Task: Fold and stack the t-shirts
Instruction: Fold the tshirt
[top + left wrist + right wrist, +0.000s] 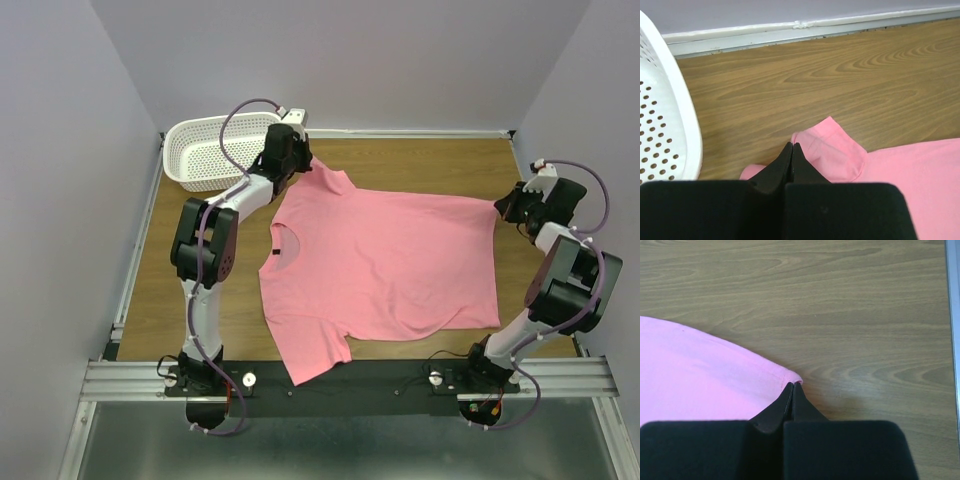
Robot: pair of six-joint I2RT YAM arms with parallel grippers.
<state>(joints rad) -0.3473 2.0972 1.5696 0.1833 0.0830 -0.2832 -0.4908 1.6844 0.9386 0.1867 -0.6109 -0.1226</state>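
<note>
While a white basket (215, 150) sits at the far left corner, the t-shirt (390, 260) lies spread on the tabletop (420, 165) — left claw (792, 146) pinched closed on its far sleeve, right claw (792, 385) clamped on a hem corner by the right edge.

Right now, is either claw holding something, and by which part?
Both hold the pink t-shirt: the left claw pinches its far sleeve, the right claw pinches its far hem corner.
</note>
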